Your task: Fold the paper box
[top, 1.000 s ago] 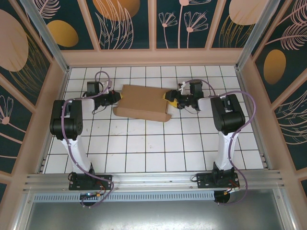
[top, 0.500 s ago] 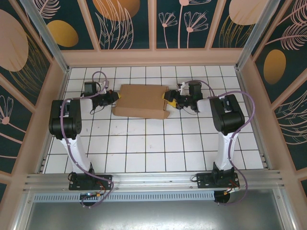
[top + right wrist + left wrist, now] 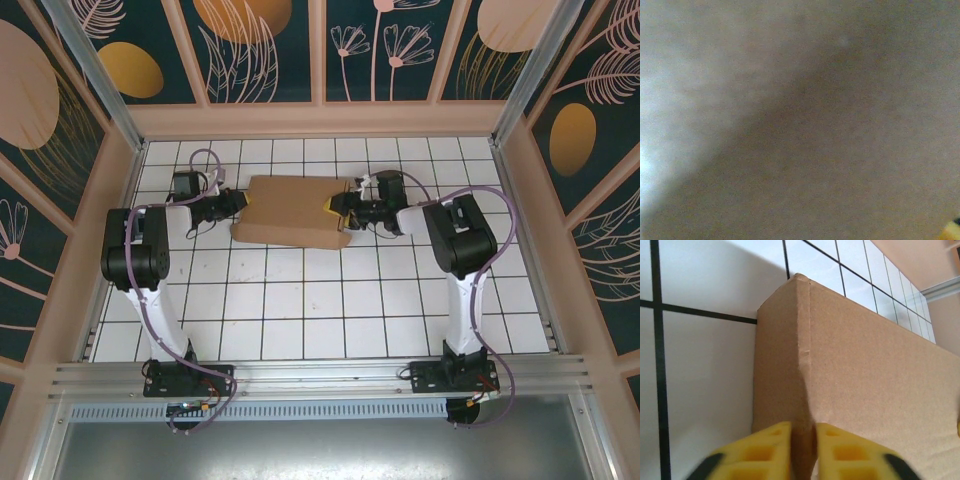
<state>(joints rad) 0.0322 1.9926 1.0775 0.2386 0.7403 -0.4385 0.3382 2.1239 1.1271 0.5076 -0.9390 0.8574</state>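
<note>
Lying flat on the white tiled table [image 3: 300,300], the paper box [image 3: 290,212] sits far from the arm bases, in the middle between the two arms. It is brown and folded into a flat box shape. The left gripper [image 3: 238,205] is at the box's left end. Up close, its yellow fingers [image 3: 767,452] sit on both sides of a cardboard edge and are slightly open. The right gripper [image 3: 338,207] is at the box's right end, with a yellow tip touching the box near the corner. Seen from that wrist, the cardboard is very near and blurry, so I cannot tell if this gripper is open or closed.
</note>
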